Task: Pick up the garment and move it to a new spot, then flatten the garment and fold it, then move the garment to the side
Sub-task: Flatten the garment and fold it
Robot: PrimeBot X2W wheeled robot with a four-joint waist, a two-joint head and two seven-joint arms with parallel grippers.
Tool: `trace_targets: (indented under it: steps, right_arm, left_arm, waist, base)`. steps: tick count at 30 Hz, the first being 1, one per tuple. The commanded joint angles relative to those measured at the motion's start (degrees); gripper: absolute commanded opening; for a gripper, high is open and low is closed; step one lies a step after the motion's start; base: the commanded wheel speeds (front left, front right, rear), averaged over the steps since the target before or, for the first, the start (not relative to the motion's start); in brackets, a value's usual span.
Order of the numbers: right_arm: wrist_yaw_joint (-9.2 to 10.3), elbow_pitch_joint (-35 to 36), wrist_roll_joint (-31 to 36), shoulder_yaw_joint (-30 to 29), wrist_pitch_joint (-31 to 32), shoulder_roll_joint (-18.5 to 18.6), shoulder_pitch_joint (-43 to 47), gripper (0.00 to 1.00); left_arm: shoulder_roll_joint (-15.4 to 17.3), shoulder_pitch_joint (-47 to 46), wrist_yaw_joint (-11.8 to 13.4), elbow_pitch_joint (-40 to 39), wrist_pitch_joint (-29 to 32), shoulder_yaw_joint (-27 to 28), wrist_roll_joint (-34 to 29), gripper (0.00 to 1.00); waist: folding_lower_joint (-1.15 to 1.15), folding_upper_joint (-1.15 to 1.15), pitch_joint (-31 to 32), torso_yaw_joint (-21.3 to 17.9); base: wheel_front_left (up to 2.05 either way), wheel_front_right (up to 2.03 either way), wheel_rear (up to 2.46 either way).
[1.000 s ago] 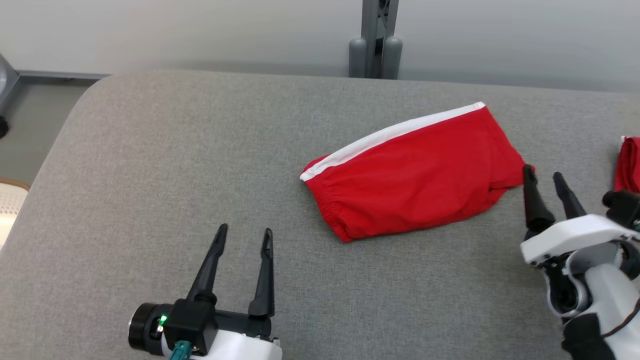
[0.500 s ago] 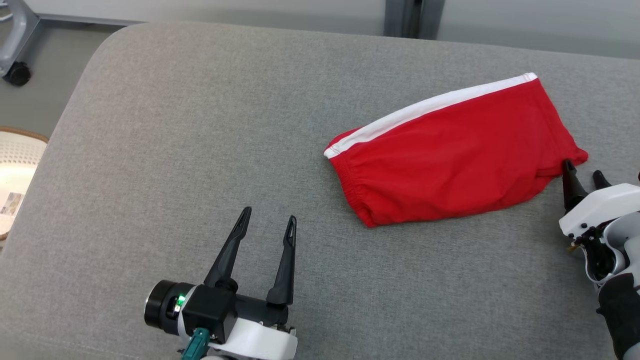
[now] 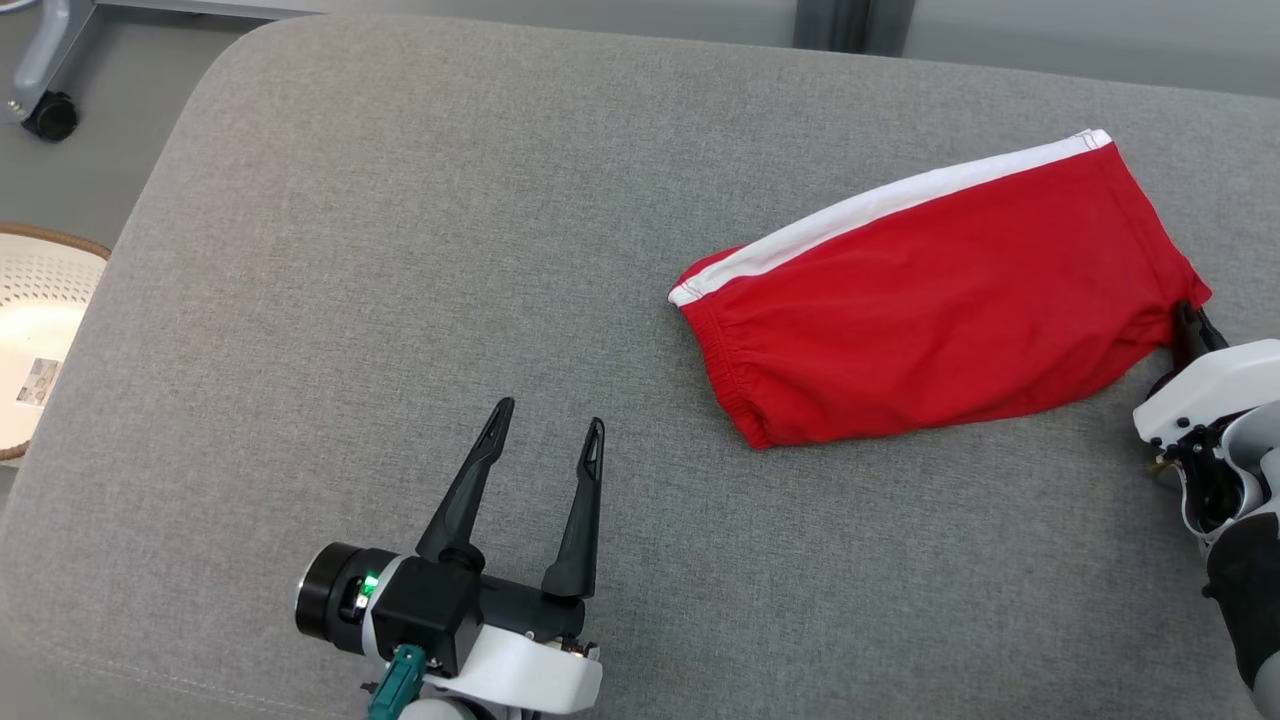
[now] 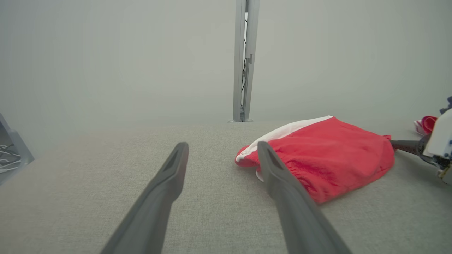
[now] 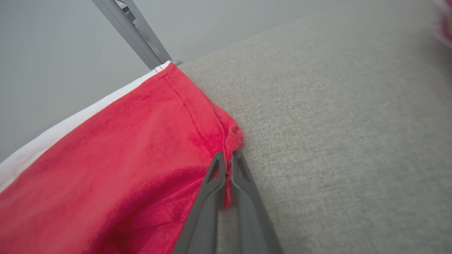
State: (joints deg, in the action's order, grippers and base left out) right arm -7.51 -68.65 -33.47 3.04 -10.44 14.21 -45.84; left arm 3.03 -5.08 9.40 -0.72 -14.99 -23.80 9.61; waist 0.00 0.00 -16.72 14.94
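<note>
The garment (image 3: 940, 295) is a pair of red shorts with a white side stripe, lying folded on the grey cushioned surface (image 3: 400, 250). At the garment's right corner my right gripper (image 3: 1187, 325) is shut, with the red hem pinched between its fingers (image 5: 215, 183). The garment (image 5: 123, 158) lies to the left in the right wrist view. My left gripper (image 3: 548, 432) hovers open over bare surface to the garment's lower left, holding nothing. In the left wrist view the garment (image 4: 328, 155) lies just beyond the right one of the spread fingers (image 4: 282, 183).
A white perforated basket (image 3: 35, 330) stands on the floor beyond the surface's left edge. A grey metal post (image 4: 243, 60) rises behind the far edge. Another red and white item (image 4: 425, 124) lies at the far right. A wheeled frame base (image 3: 45, 105) is at top left.
My right gripper has closed on the garment's right corner after reaching it with its fingers apart. The head camera has tilted and shifted, so the whole scene has slid. The left gripper stays open.
</note>
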Motion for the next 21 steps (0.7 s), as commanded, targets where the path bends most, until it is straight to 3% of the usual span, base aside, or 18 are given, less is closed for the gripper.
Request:
trace_targets:
  steps: [1,10,21]
  right_arm:
    - [0.04,0.2,-0.5,0.3,-0.8,0.5,-0.2,0.0]
    - [0.04,5.0,-4.6,1.7,-3.2,0.5,4.8,0.0]
    - [0.03,15.6,-9.6,3.1,-4.5,0.9,16.3,0.0]
  left_arm:
    - [0.1,-0.7,0.1,-0.2,-0.2,0.4,-0.4,1.0]
    - [0.0,0.3,0.1,0.1,-0.2,1.0,-0.6,1.0]
    - [0.0,1.9,-0.3,0.3,-0.2,2.2,-0.6,1.0]
  waist:
    - [0.0,0.0,0.2,-0.4]
    - [0.0,0.0,2.3,-3.1]
    - [0.0,0.0,6.0,-9.7]
  base:
    - [0.0,0.0,0.0]
    - [0.0,0.0,0.0]
    - [0.0,0.0,0.0]
